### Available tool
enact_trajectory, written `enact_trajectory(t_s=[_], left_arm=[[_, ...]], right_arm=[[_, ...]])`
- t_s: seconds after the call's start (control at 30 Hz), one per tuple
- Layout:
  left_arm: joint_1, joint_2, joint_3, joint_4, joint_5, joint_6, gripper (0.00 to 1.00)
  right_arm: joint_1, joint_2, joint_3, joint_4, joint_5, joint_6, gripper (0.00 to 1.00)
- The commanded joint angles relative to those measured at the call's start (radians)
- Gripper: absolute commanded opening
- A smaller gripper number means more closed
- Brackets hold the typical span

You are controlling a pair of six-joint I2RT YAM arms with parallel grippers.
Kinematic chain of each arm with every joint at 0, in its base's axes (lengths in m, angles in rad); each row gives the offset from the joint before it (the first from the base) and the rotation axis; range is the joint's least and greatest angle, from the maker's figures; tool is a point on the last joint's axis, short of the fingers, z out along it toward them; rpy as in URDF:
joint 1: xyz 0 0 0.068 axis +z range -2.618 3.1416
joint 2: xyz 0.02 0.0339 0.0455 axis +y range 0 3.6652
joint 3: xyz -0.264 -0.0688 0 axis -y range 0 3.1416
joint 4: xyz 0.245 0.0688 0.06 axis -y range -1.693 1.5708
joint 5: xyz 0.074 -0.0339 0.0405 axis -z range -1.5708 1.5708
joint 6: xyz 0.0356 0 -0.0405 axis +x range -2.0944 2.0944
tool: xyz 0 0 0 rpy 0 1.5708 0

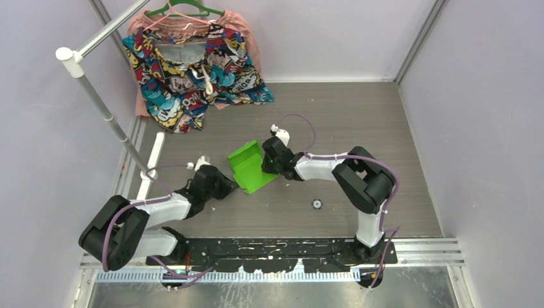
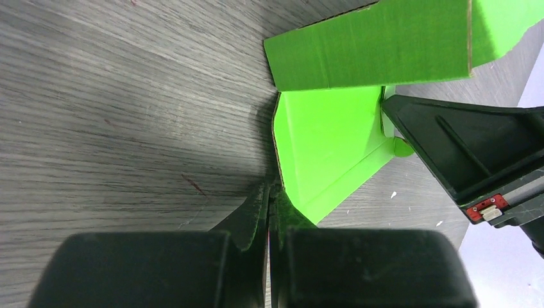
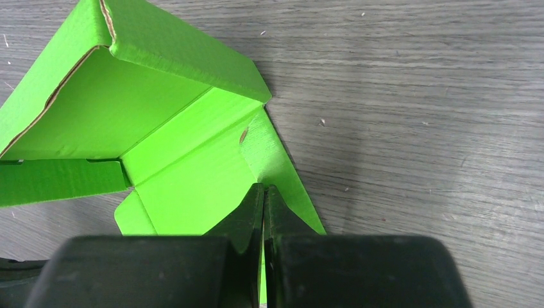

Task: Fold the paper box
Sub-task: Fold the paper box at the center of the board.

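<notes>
Your box (image 1: 251,168) is bright lime-green with brown raw edges; the table (image 1: 359,128) is grey wood-grain. Your left arm (image 1: 160,206) and right arm (image 1: 317,168) are black and white, with purple cables (image 1: 299,115). The garment (image 1: 192,80) shows a blue, red and yellow comic print; its hanger (image 1: 186,8) is green.

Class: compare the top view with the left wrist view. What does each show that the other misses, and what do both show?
Only the top view: the garment on its hanger, the rail, and a small round thing on the table. Only the left wrist view: the left gripper with its tips shut on the box edge. Both: the green box, the right gripper at it, the table.
</notes>
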Motion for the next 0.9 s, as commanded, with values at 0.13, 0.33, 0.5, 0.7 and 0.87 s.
enact_trajectory(t_s=[0.13, 0.33, 0.5, 0.7, 0.87], left_arm=[[0.005, -0.034, 0.080, -0.055, -0.037, 0.071, 0.00], [0.012, -0.022, 0.132, -0.087, -0.030, 0.102, 0.00], [0.011, 0.032, 0.172, -0.085, -0.012, 0.118, 0.00], [0.011, 0.108, 0.213, -0.073, 0.022, 0.137, 0.00], [0.011, 0.174, 0.207, -0.021, 0.047, 0.130, 0.00]], right_arm=[[0.019, 0.120, -0.051, -0.248, -0.019, -0.018, 0.01], [0.018, 0.131, -0.048, -0.247, -0.021, -0.022, 0.01], [0.018, 0.132, -0.050, -0.250, -0.014, -0.026, 0.01], [0.018, 0.144, -0.054, -0.241, -0.021, -0.027, 0.01], [0.019, 0.150, -0.060, -0.232, -0.025, -0.026, 0.01]])
